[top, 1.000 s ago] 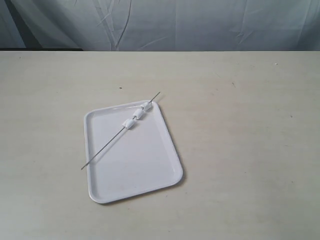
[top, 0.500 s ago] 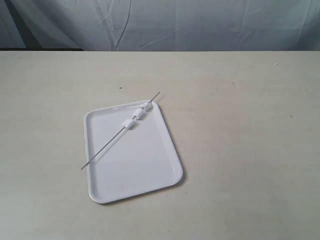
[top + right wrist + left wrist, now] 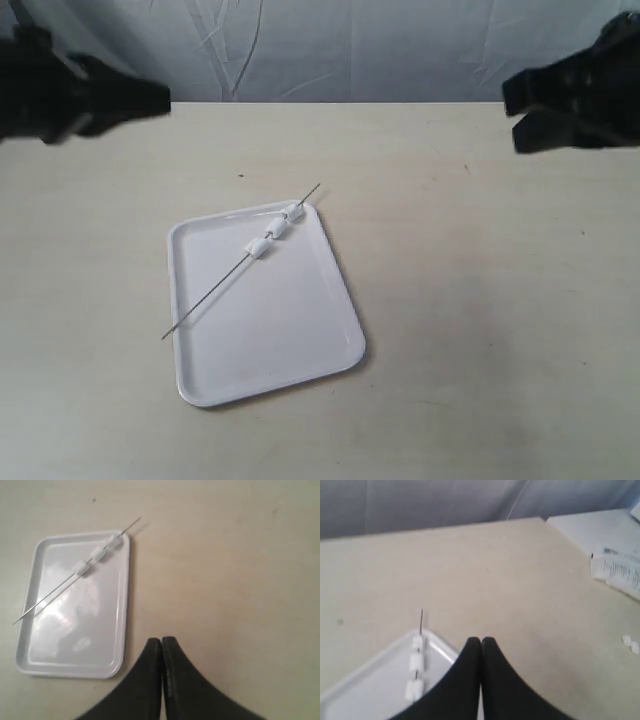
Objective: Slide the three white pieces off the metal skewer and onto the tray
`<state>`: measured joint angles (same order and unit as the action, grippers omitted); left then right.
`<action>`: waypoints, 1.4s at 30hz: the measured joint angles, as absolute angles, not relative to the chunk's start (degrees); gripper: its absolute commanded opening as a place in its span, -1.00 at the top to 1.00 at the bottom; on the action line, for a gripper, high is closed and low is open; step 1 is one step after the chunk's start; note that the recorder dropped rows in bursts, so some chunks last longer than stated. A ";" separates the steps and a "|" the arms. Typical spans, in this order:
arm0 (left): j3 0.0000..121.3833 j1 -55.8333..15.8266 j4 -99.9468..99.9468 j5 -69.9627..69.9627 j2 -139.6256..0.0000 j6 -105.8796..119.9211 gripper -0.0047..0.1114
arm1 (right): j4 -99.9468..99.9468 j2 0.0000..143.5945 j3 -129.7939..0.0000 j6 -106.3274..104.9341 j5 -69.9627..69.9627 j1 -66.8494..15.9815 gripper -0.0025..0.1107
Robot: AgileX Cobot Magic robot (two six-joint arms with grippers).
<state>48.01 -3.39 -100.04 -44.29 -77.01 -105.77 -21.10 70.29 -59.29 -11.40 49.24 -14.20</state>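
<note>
Exterior view: we are logging the metal skewer (image 3: 215, 288) lying across the tray (image 3: 285, 325), 3 white pieces (image 3: 276, 228) threaded near its far corner; left gripper (image 3: 481, 644) and right gripper (image 3: 161, 642) are hovering clenched, empty.

Beige table (image 3: 480, 330) w/ faint scuffs — wrinkled grey-blue cloth backdrop (image 3: 400, 50) behind, light soft & even.

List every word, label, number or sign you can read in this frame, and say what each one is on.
No text here is legible.
On the white printed item beside the table, seen only in the left wrist view: a few lines of dark print, too blurred to read.
On the tray, the metal skewer and the three white pieces: no markings visible.
</note>
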 measured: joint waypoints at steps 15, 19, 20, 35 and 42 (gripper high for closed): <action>42.91 -15.89 -100.39 -27.21 -89.34 -93.03 0.92 | -28.32 74.97 -48.48 -20.76 41.97 -14.29 0.95; 42.91 -15.92 -100.39 -22.86 -88.95 -85.57 0.92 | -28.32 74.97 -48.48 -20.86 42.37 -14.29 0.95; 42.91 -15.92 -100.39 -20.99 -88.95 -82.76 0.92 | -28.32 74.97 -48.48 -21.03 42.63 -14.29 0.95; 42.91 -16.05 -72.24 34.02 -87.93 -35.52 0.92 | -29.14 74.77 -48.48 -22.76 44.45 -14.29 0.95; 43.38 -16.05 14.52 42.79 -87.93 16.83 0.92 | -31.87 74.77 -48.48 -24.85 44.71 -14.29 0.95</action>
<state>43.38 -16.05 14.52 42.79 -87.93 16.83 -31.87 74.77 -48.48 -24.85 44.71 -14.29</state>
